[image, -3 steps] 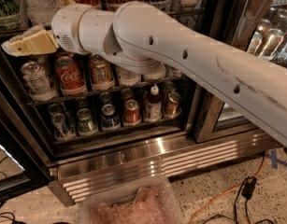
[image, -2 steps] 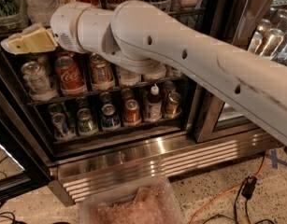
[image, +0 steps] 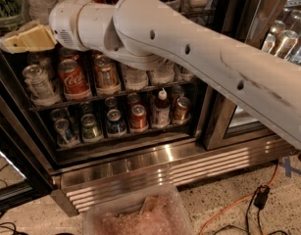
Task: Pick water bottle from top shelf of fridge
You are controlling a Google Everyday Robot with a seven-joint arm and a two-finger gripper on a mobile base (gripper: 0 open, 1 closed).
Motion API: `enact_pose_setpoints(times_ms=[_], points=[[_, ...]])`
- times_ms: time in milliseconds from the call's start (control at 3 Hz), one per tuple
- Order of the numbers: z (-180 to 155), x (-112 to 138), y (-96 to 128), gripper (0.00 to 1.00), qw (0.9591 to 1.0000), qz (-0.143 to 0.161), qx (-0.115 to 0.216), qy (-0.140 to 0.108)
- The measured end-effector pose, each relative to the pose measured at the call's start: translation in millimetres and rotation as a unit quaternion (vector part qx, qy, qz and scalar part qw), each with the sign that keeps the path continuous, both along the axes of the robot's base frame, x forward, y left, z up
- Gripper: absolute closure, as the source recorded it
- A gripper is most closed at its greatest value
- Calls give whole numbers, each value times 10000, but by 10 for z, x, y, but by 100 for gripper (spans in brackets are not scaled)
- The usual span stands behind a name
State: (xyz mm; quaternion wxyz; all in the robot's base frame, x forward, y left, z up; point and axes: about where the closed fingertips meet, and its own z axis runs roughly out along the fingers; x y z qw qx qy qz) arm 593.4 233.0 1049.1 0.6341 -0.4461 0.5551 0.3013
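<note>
My hand (image: 26,38) has lifted slightly since a moment ago and now sits at the left end of the top shelf (image: 199,12) of the fridge (image: 140,166), just below the water bottle (image: 41,1), which stands at the upper left among other drinks. My hand is spread wide, and it holds nothing that I can see. The rack below carries a red cola can (image: 74,77), other cans and clear bottles; the lowest rack holds more cans and a white-capped bottle (image: 161,106). On the floor, a clear plastic tub (image: 140,212) holds something pinkish.
</note>
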Motion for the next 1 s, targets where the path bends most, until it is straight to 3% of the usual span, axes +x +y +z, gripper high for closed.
enact_pose_setpoints(times_ms=[667,1000], points=[[27,22,39,0,9999,1,141,-72],[59,107,64,0,9994,-155,283,-139]])
